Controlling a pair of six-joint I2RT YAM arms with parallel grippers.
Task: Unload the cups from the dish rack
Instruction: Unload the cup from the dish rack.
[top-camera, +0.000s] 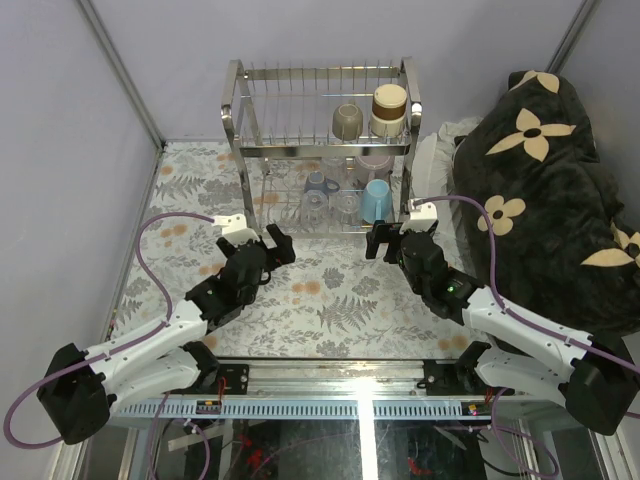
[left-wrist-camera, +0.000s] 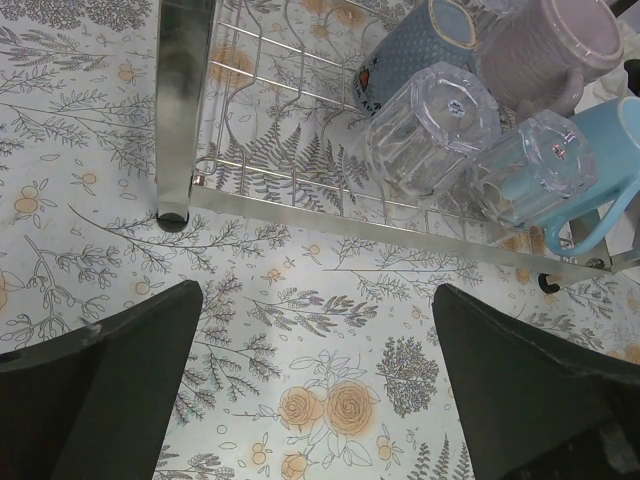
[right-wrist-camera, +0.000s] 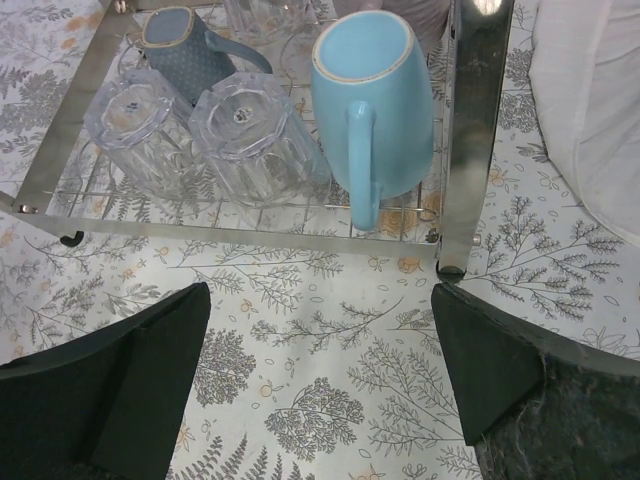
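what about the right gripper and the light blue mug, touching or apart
Apart. The right wrist view shows patterned tablecloth between the open right gripper and the light blue mug in the dish rack.

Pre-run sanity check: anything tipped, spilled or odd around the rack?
Nothing spilled or broken. The light blue mug and clear faceted glasses sit upside down in the chrome wire dish rack. Only oddity: a black flower-print blanket heaped beside it.
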